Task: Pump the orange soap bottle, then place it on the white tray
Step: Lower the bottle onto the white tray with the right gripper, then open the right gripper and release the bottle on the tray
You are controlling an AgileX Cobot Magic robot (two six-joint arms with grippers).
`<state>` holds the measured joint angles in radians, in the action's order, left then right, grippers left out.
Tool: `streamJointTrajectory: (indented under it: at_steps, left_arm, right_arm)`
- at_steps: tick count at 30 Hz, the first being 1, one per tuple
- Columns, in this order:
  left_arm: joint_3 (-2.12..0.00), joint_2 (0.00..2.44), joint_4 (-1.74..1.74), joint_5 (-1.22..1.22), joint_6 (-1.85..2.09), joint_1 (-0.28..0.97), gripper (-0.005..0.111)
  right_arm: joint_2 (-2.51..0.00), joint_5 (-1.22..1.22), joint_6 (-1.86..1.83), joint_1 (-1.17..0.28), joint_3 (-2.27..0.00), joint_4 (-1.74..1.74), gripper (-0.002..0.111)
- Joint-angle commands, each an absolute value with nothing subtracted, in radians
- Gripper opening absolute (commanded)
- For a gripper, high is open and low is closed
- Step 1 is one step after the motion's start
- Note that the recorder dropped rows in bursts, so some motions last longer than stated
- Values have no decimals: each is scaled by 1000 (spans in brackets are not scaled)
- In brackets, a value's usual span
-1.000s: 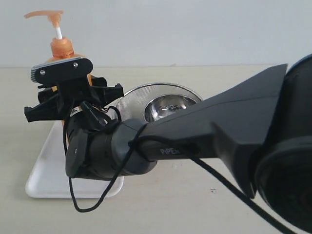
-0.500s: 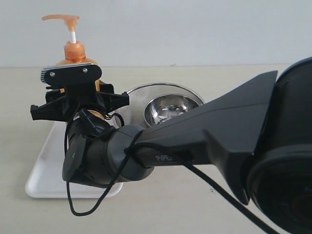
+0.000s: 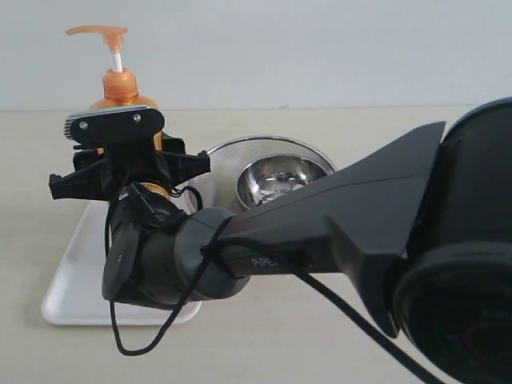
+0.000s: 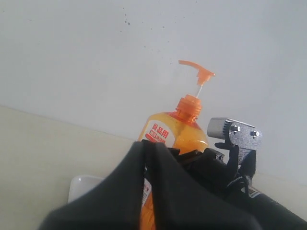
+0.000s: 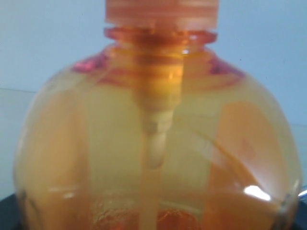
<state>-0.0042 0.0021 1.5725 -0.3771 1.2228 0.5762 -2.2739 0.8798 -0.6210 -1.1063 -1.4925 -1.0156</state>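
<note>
Black matt plastic in the foreground: the right arm (image 3: 336, 216) is reaching across to the far side, and the right pincer (image 3: 128, 170) is grasping the orange soap bottle (image 3: 122, 86) by its body, one jaw on either flat side. The bottle is standing between the jaws with its long axis upright. Its ribbed collar, white stem and pump head (image 3: 100, 32) are rising straight above the pincer. In the right wrist view the translucent wall is showing amber liquid and the dip tube. The white tray (image 3: 72, 296), smooth, shallow-rimmed and round-cornered, is lying directly beneath the pincer. The wrist is hiding the bottle's base, so contact with the tray cannot be told. The coming move is probably turning on this vertical relation: a straight lowering with the axis upright. The left pincer (image 4: 146, 148), clenched on nothing, is hanging well away from the bottle, so the right arm is the nearer. Beyond the pincer, polished steel bowls (image 3: 280, 172) are sitting on the beige table (image 3: 384, 128)
</note>
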Motion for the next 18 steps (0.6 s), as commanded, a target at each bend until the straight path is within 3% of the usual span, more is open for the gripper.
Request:
streamJointTrajectory:
  at_steps: [1,6,10,14,18]
  left_arm:
    - [0,0,1581,-367,1219,580,5]
    - [0,0,1581,-367,1219,580,5]
    - [0,0,1581,-367,1219,580,5]
    - [0,0,1581,-367,1219,580,5]
    - [0,0,1581,-365,1219,580,5]
  right_arm:
    - [-2264,885,-635,-1108,-1501,-994,0]
    - [-2264,862,-659,-1108,-1501,-987,6]
    - [-2264,847,-662,-1108,-1501,-987,34]
    - [-2264,842,-660,-1108,-1501,-987,69]
    - [-2264,842,-662,-1108,-1501,-987,86]
